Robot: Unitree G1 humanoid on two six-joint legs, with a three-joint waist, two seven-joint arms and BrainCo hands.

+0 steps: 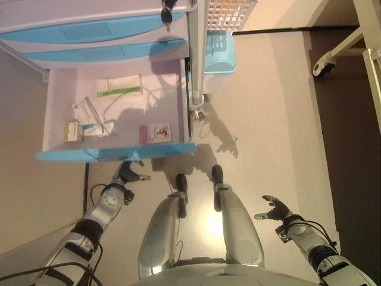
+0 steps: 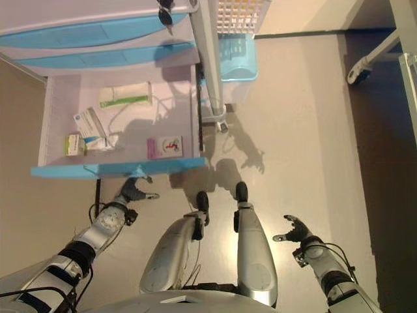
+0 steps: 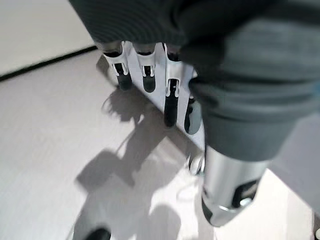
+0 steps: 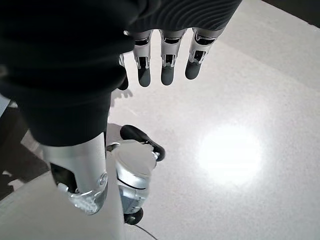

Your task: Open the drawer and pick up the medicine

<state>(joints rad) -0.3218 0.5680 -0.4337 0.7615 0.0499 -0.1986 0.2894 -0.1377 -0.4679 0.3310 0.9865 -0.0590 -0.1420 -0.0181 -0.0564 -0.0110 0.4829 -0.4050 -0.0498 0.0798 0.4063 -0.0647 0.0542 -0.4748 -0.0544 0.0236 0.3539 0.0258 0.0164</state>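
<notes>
pale glossy floor (image 1: 280,107) across most of the head views, brown strip down the right edge, white cart leg with a caster (image 1: 323,64) at upper right. upper left of the frame: white cabinet with blue drawer fronts (image 1: 83,30), keys (image 1: 167,13) hanging at its top, lowest drawer (image 1: 55,107) pulled fully out with its blue front edge toward the bottom. beside the cabinet, a light blue basket (image 1: 219,52) on the floor under a white mesh basket (image 1: 229,12).

inside the drawer, seen only from the head views: pink-and-white medicine box (image 1: 155,133) lying flat at the lower right, near the front edge; white packet with a green stripe (image 1: 119,86) toward the back; blue-and-white box (image 1: 87,113) tilted at centre left; small green-and-yellow box (image 1: 73,130) at lower left. bare drawer floor between the pink box and the others.

left hand (image 1: 128,173) just below the drawer's blue front, left of centre, fingers loosely spread, holding nothing. left wrist view adds only straight dark-tipped fingers (image 3: 170,100) over bare floor, no drawer contents.

right hand (image 1: 275,210) at lower right, well apart from the cabinet, fingers spread and empty; right wrist view confirms straight fingers (image 4: 168,65) hanging above shiny floor.

open floor on the right side of the drawer, up to the blue basket.
</notes>
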